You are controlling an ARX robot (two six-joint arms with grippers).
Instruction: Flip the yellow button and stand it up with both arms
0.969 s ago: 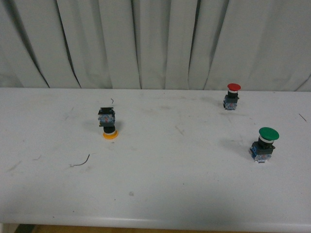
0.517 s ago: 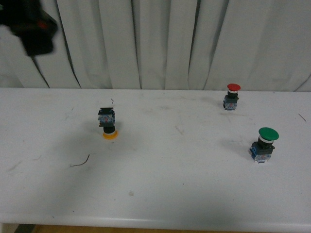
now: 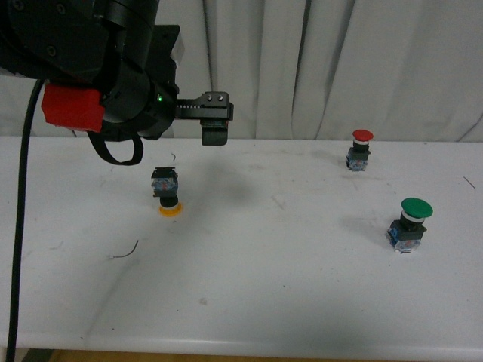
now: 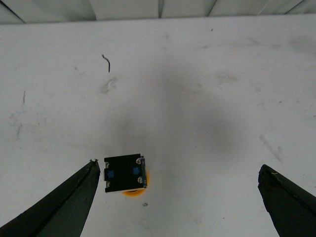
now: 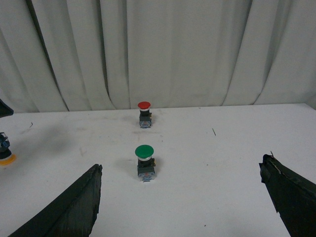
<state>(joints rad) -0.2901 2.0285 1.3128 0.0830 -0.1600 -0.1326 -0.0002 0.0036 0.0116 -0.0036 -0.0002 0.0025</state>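
Observation:
The yellow button (image 3: 167, 193) stands upside down on the white table (image 3: 249, 279), its orange cap on the surface and its contact block on top. In the left wrist view the yellow button (image 4: 125, 174) lies just inside one finger of my left gripper (image 4: 177, 165), which hovers above it, open and holding nothing. My left arm (image 3: 106, 68) fills the upper left of the front view. My right gripper (image 5: 181, 165) is open and empty, aimed over the table's right half. It sees the yellow button (image 5: 5, 150) only at the picture's edge.
A red-capped button (image 3: 361, 148) stands upright at the back right, and a larger green-capped button (image 3: 410, 223) stands nearer on the right. A thin wire scrap (image 3: 124, 251) lies in front of the yellow button. A white curtain (image 3: 317, 60) hangs behind the table.
My left arm has swung in from the upper left and now hangs over the yellow button's area, casting a shadow on the table. None of the three buttons has moved.

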